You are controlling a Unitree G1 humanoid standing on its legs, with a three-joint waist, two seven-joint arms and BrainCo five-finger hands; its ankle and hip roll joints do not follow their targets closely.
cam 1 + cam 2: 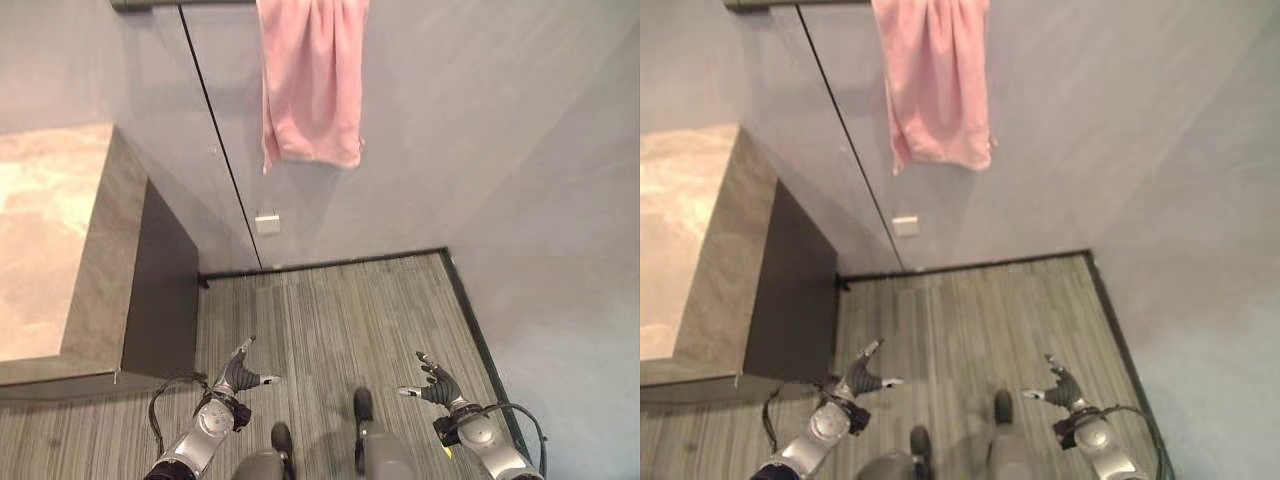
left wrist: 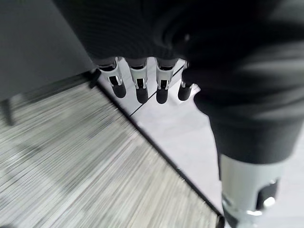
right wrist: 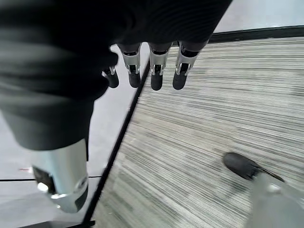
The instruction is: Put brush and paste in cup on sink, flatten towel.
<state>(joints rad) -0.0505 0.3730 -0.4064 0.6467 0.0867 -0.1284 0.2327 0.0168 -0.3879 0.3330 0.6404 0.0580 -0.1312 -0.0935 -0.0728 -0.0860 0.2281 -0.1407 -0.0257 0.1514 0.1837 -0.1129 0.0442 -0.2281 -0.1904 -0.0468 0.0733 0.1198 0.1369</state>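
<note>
Towel (image 1: 312,85) work looks to be the step in hand: the pink cloth hangs bunched from a dark rail (image 1: 145,5) at 12 o'clock on the grey wall (image 1: 450,130), its long axis running straight down, loose lower edge pointing at the striped floor (image 1: 330,310). Both hands sit low and well apart from it, the left hand (image 1: 240,375) at 7 o'clock and the right hand (image 1: 435,383) at 5 o'clock, each with fingers straight and relaxed, holding nothing. A stone-topped counter (image 1: 50,230) fills 9 o'clock; brush, paste and cup cannot be made out on it. By this reading, the next move calls for raising the arms to the cloth and spreading it flat along the rail.
</note>
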